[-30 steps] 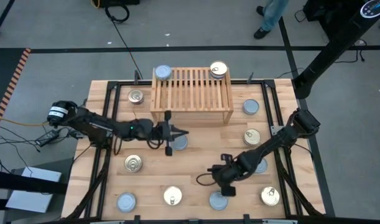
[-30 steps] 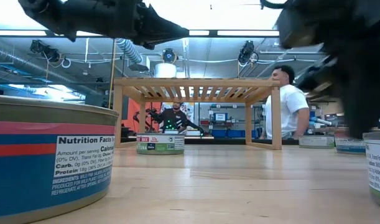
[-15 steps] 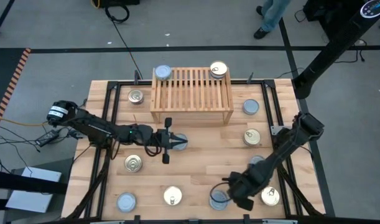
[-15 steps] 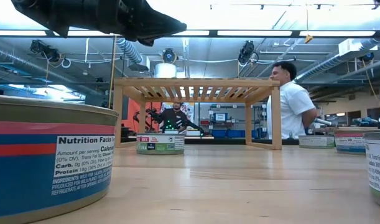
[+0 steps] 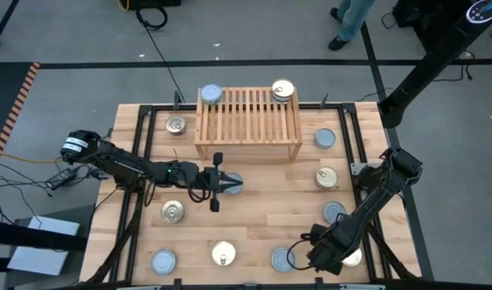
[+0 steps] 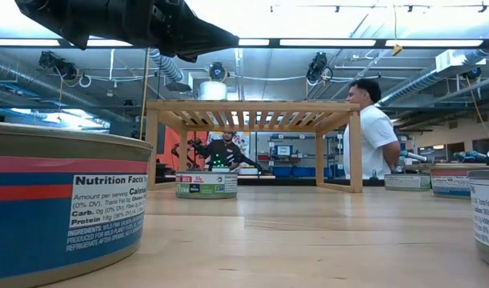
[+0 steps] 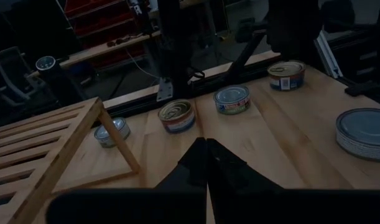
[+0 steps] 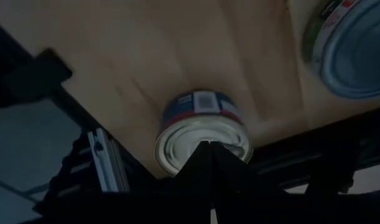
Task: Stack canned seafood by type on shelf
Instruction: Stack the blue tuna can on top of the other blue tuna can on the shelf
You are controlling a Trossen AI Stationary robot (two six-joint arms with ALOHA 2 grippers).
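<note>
The shelf point(image 5: 248, 121) stands at the table's far middle, with a silvery-lidded tin point(image 5: 211, 94) and a golden-lidded tin point(image 5: 283, 90) on its slatted top. Other canned seafood tins stand scattered on the table. My left gripper point(image 5: 229, 184) is shut and hovers level over a silvery tin point(image 5: 233, 184) in front of the shelf. My right gripper point(image 5: 334, 255) is shut, points steeply down and hangs above a golden-lidded tin point(image 8: 202, 140) near the table's near right corner. Nothing is held.
Tins line the right side point(image 5: 325, 138) point(image 5: 327, 178) point(image 5: 334, 213) and the near edge point(image 5: 282, 258) point(image 5: 223, 254) point(image 5: 163, 261). Two more stand on the left point(image 5: 172, 211) point(image 5: 175, 124). A person point(image 6: 372, 132) stands beyond the table's far side.
My right gripper has swung from the table's near middle toward the near right corner, rising and tipping to point steeply down. It now hangs over the golden-lidded tin there, and its arm has left the low view.
</note>
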